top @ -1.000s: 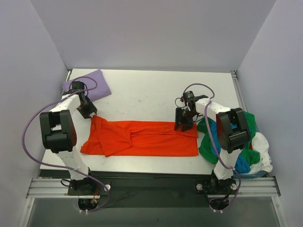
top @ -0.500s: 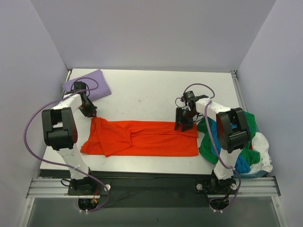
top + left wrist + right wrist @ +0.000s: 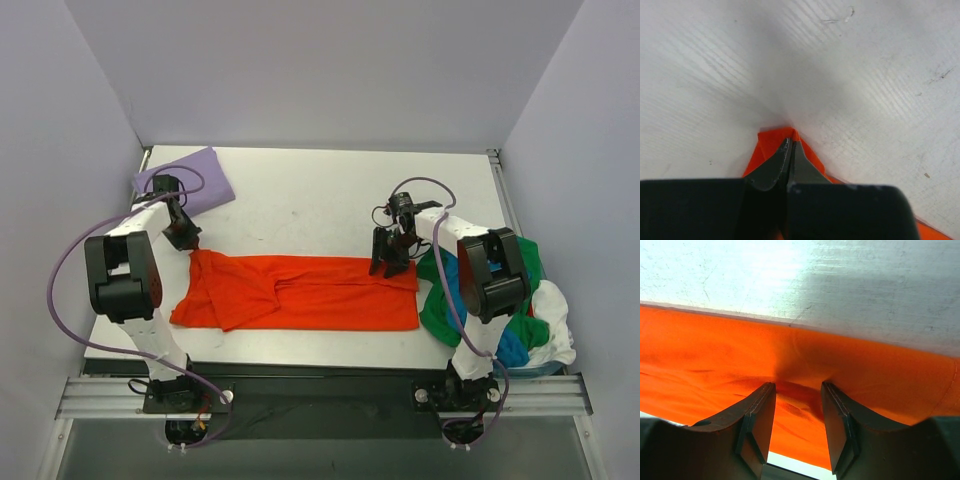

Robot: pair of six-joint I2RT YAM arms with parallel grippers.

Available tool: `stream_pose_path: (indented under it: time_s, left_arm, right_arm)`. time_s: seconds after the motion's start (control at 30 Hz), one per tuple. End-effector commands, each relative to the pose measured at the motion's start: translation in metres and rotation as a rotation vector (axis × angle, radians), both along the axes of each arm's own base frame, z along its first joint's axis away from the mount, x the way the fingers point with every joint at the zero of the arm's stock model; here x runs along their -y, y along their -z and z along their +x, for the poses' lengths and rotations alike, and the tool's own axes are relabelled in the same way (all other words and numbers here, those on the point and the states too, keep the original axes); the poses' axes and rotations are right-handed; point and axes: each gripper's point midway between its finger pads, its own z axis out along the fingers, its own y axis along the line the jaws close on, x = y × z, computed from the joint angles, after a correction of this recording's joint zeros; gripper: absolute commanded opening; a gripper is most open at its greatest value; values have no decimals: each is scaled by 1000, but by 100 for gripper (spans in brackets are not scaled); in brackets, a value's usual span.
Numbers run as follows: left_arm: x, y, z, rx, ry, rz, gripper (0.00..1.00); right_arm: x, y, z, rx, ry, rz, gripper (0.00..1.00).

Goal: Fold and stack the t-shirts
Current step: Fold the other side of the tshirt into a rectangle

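Left gripper [image 3: 790, 144]: clenched on the far left corner of the orange shirt [image 3: 310, 295], with cloth pinched at my tips. Right gripper [image 3: 799, 390]: released, fingers parted and pressed onto the shirt's far edge near its right end, a ridge of cloth between them. The shirt lies as a long strip across the near half of the table [image 3: 300, 200]. Purple shirt [image 3: 195, 175]: far left corner. Heap [image 3: 550, 320] of green, blue and white shirts: right edge.

Five t-shirts: orange-red [image 3: 320, 292], lavender [image 3: 205, 175], green [image 3: 437, 300], blue [image 3: 512, 346], white [image 3: 556, 318]. Two tools: left tool [image 3: 190, 244], right tool [image 3: 388, 266]. One table [image 3: 300, 200].
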Motion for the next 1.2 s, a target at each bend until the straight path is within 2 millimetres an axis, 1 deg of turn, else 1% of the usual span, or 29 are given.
stream_pose_path:
  time_s: [0.0,0.13,0.3,0.47,0.67,0.7,0.77,0.8,0.83,0.9,0.97,1.03,1.07,1.13,1.17]
  left_arm:
    - [-23,-27,1,88,-54,68,0]
    - [-31,-27,-12,81,-81,74,0]
    - [-40,-26,-21,81,-113,69,0]
    - [-47,-27,-21,98,-125,59,0]
    - [-42,-25,-9,113,-79,16,0]
    - [-42,-28,-6,118,-79,15,6]
    - [-42,-31,-4,124,-77,16,14]
    - [-44,-37,-2,137,-79,23,27]
    - [-45,-39,-1,139,-83,28,31]
    - [-48,-51,2,157,-80,44,42]
    - [-50,-59,2,166,-85,58,48]
    - [-51,-75,1,191,-90,66,53]
    - [-51,-86,1,219,-95,75,54]
    - [-47,-92,-3,233,-108,59,56]
    - [-40,-102,-4,264,-98,47,56]
  right_arm:
    - [21,18,-13,-71,25,-88,42]
    - [22,19,-13,-76,30,-93,42]
    - [26,22,-15,-92,36,-105,42]
    - [27,23,-16,-99,38,-111,42]
    - [27,22,-15,-100,39,-107,42]
    - [27,21,-13,-97,39,-106,42]
    - [26,20,-12,-91,36,-102,42]
    - [25,18,-11,-85,35,-100,42]
    - [25,18,-10,-83,29,-97,42]
    - [22,12,-4,-60,21,-85,42]
    - [20,7,-1,-45,11,-73,42]
    - [16,-1,5,-21,1,-58,42]
    - [15,-4,7,-9,0,-54,43]
    - [12,-12,11,10,-7,-41,43]
    - [10,-14,13,19,-9,-37,43]
